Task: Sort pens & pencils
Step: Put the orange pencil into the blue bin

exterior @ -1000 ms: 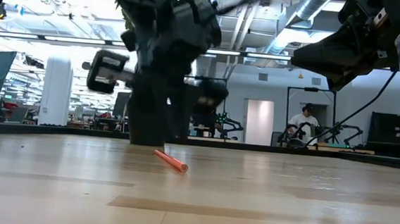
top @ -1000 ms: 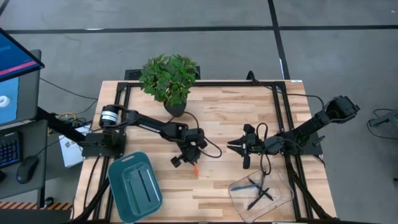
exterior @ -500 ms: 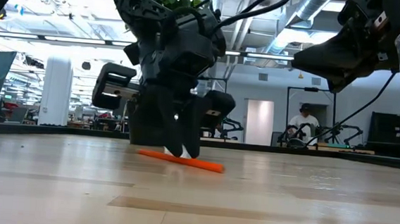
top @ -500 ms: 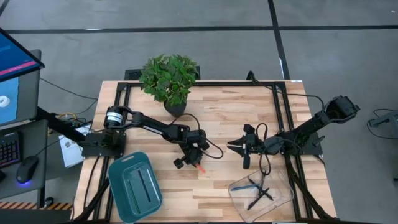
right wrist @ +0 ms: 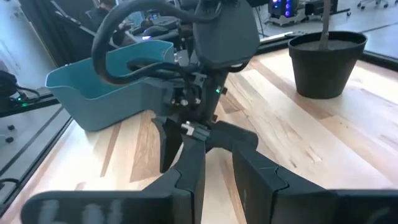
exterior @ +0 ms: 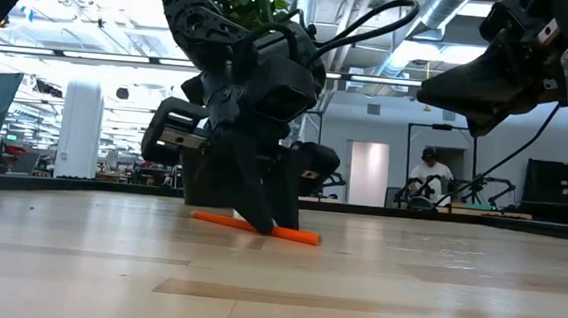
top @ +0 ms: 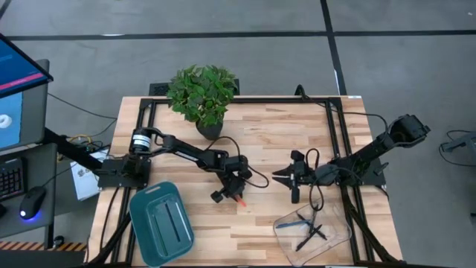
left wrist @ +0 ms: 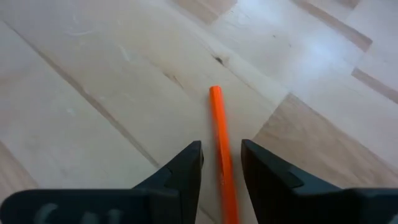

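Observation:
An orange pen lies flat on the wooden table near its middle. My left gripper slants down over the pen, open, with one finger on each side of it and a gap on both sides; in the low view the fingertips reach down to the pen. My right gripper waits open and bare to the pen's right, above the table. The teal tray is empty. Blue and dark pens lie in a clear bin.
A potted plant stands at the table's far side, behind the left arm. The teal tray sits at the near left corner, the clear bin at the near right. A black frame runs along the far edge. Bare wood lies between the tray and the bin.
My left gripper has come down and a little toward the table's right, onto the orange pen. The pen has swung round on the table: in the low view it showed short, end-on, a second ago and now lies broadside.

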